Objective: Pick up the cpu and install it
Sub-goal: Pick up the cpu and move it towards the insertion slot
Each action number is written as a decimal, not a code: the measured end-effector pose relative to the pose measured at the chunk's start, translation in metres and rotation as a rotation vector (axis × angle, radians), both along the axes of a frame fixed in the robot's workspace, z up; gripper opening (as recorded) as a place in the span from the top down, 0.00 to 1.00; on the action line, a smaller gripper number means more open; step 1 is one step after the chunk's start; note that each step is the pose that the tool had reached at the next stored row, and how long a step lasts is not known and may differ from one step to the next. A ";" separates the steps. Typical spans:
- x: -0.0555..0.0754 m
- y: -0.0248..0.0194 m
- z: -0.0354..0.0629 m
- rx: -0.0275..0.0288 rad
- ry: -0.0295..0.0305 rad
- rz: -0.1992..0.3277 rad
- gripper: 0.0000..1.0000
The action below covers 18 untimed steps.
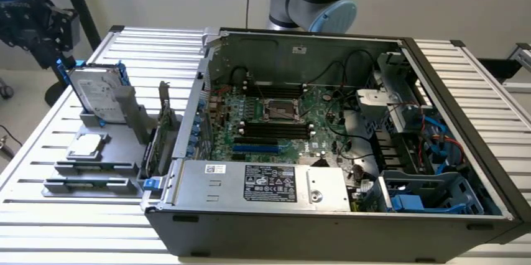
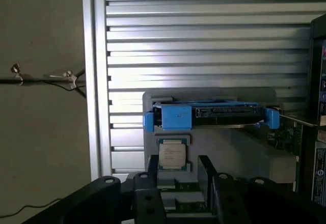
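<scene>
The cpu (image 1: 86, 147) (image 2: 172, 155) lies flat, silvery top up, in a recess of the grey holder (image 1: 116, 144) on the slatted table (image 1: 83, 221). In the exterior view it sits at nine o'clock from the open computer case (image 1: 332, 234) and well apart from the motherboard (image 1: 319, 106) inside it. The hard drive (image 1: 98, 94) with blue brackets stands tilted on the same holder, at twelve o'clock from the chip. In the wrist view the gripper (image 2: 178, 162) hangs over the holder with its dark fingers (image 2: 205, 173) spread. The chip shows in the gap between them, and nothing is pinched.
</scene>
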<state>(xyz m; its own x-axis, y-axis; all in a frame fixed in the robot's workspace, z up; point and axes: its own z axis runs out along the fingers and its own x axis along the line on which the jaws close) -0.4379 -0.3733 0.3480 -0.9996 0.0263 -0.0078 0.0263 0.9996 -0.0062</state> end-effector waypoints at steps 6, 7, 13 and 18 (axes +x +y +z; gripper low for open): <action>0.000 -0.0033 -0.0103 0.0000 0.0001 0.001 0.35; 0.000 -0.0043 -0.0121 0.0000 0.0001 0.001 0.35; 0.000 -0.0118 -0.0229 -0.0001 0.0006 0.007 0.35; 0.000 -0.0212 -0.0321 -0.0001 0.0053 0.020 0.35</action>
<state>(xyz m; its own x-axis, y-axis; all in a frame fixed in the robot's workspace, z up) -0.4379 -0.3945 0.3159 -1.0000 0.0058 -0.0026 0.0058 1.0000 -0.0063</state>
